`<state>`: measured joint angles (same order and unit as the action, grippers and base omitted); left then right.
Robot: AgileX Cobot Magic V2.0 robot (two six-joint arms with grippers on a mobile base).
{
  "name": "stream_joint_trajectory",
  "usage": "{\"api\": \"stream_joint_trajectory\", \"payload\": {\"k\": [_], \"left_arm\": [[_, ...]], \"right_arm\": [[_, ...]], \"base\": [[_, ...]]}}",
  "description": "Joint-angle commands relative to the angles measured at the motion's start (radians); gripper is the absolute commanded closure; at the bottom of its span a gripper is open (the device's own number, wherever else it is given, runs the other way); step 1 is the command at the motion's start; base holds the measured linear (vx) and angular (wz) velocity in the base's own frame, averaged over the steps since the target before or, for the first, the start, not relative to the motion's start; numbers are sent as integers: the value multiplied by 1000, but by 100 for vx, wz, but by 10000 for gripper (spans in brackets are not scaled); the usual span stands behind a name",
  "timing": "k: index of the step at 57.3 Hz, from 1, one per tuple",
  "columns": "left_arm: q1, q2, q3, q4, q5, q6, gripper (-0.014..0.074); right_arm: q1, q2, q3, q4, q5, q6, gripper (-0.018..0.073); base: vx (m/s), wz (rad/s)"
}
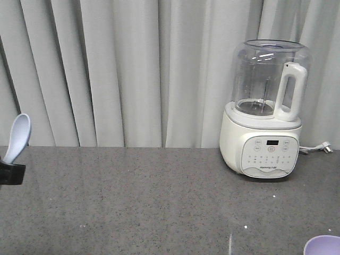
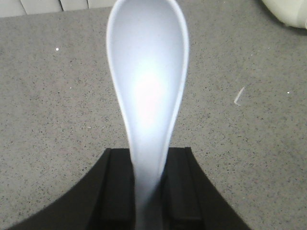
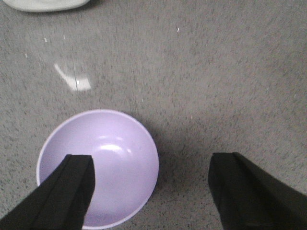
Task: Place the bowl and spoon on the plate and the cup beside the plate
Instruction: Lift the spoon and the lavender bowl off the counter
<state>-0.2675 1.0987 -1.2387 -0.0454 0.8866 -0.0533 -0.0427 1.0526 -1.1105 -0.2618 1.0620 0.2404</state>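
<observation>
Since the pale blue-white plastic spoon (image 2: 146, 86) is judged light, stiff and slick, hold it by the handle; the left pincer (image 2: 147, 160) clamps it there above the grey desk (image 1: 133, 202), long axis near upright, scoop up. The right pincer (image 3: 151, 165) hangs wide open, empty, over the round lavender plastic bowl (image 3: 110, 158).

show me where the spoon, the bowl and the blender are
spoon (image 2: 146, 86): left wrist view, middle of the scoop
bowl (image 3: 120, 163): right wrist view, inner floor
blender (image 1: 268, 154): front-facing view, control panel on its base
</observation>
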Motion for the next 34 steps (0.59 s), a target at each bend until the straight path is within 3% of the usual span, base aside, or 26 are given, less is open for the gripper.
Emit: {"api": "stream_joint_trajectory", "payload": {"k": [1,11,16,26,34], "left_arm": [[-7,-47,-27,-7,-53,5,603],[-7,-51,-27,-9,-19,20,603],[-7,-52,-27,-8,-7,26,603],[-7,-52,-27,-6,-5,26,603],[-7,-52,-27,-6,-2,26,603]], "right_arm": [[-5,42,0,-21,-46,4,22],[-6,117,65,-40,-72,26,22],[-47,154,76,-23,-84,24,22],[-188,214,76,164,-139,-96,22],[-235,270,76,274,-187,-143,34]], "base": [[0,0],[0,0],[0,0],[0,0],[0,0]]}}
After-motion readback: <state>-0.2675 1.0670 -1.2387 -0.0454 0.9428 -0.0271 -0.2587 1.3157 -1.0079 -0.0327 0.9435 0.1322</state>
